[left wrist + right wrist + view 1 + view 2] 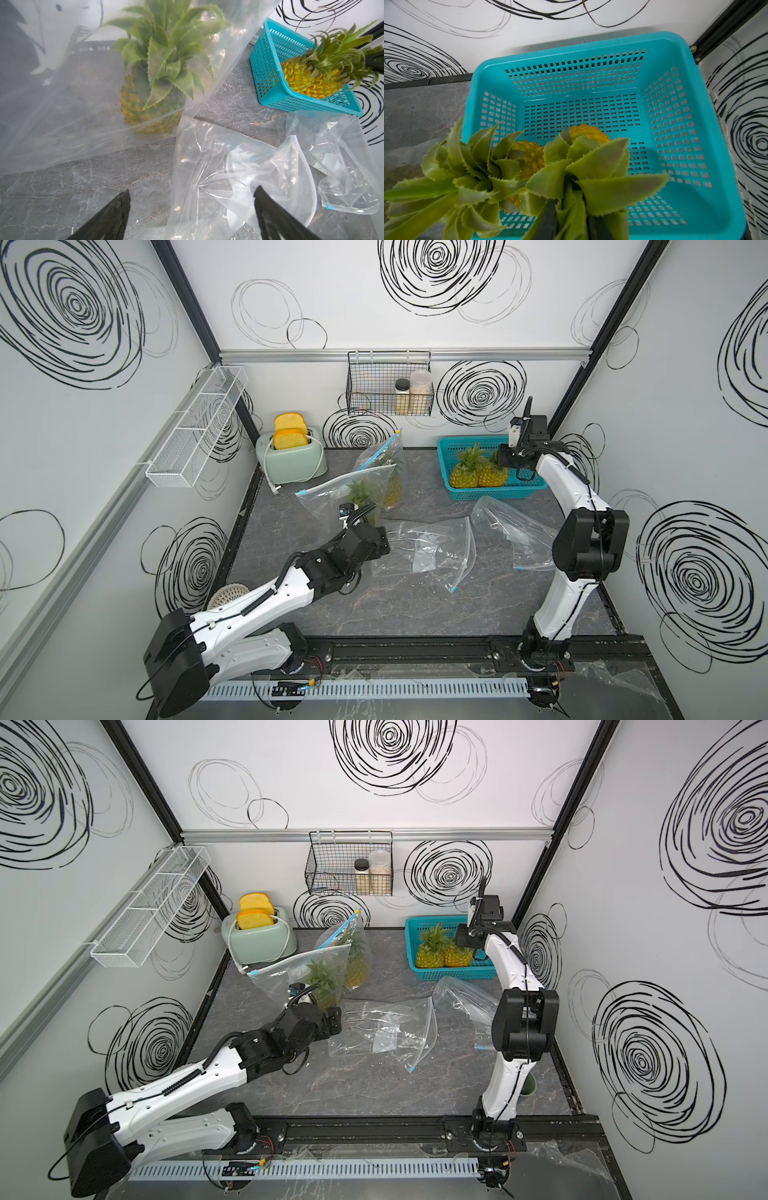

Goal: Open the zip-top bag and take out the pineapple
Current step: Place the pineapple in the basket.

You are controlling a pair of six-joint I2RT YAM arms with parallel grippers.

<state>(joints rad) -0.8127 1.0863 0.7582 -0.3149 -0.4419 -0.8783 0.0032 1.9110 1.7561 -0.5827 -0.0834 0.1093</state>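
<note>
While the right gripper [571,212] pinches the crown of a pineapple [588,133] inside the teal basket [675,62], the left gripper [191,199] hangs wide at the edge of an empty bag [228,166] near the basket; two bagged pineapples [392,489] await.

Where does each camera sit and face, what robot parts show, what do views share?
Both top views: high at the front, looking down toward the back wall; left arm and right arm whole.
Left wrist: past the open left gripper at the bagged pineapple and empty bags.
Right wrist: over the right gripper, shut on a pineapple, into the teal basket.
Shared: all show the basket.
</note>
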